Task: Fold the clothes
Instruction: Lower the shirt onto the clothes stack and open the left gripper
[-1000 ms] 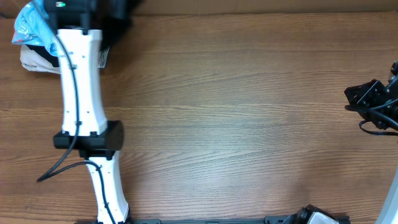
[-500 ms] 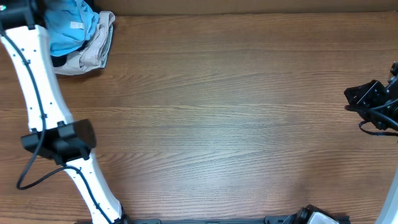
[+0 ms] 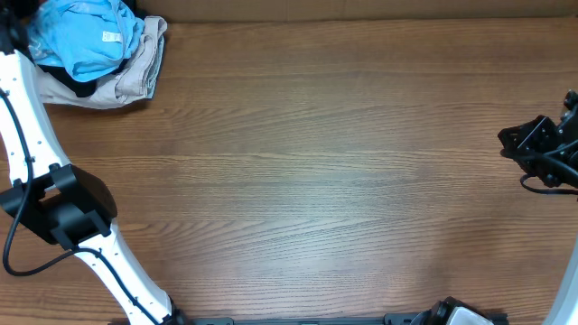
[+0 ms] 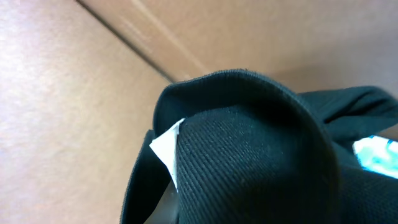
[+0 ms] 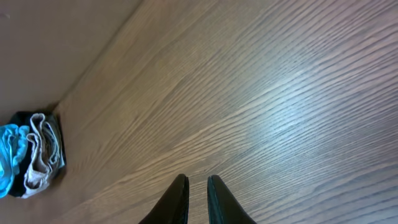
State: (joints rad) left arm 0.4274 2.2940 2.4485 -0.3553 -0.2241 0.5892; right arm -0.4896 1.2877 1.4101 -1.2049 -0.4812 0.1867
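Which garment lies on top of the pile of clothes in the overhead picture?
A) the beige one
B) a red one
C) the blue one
C: in the overhead view, the blue garment lies over the beige one, and no red garment shows.

- My left arm [image 3: 27, 117] is white shell links with a chunky black elbow joint [image 3: 61, 208].
- A thin black cable [image 3: 9, 239] runs loose beside those white links.
- My right arm [image 3: 542, 152] looks black at the gripper, with a white link and skinny black wires on it.
- On the right wrist cam there are two fingers [image 5: 176, 199], smooth black, tapering to narrow tips.
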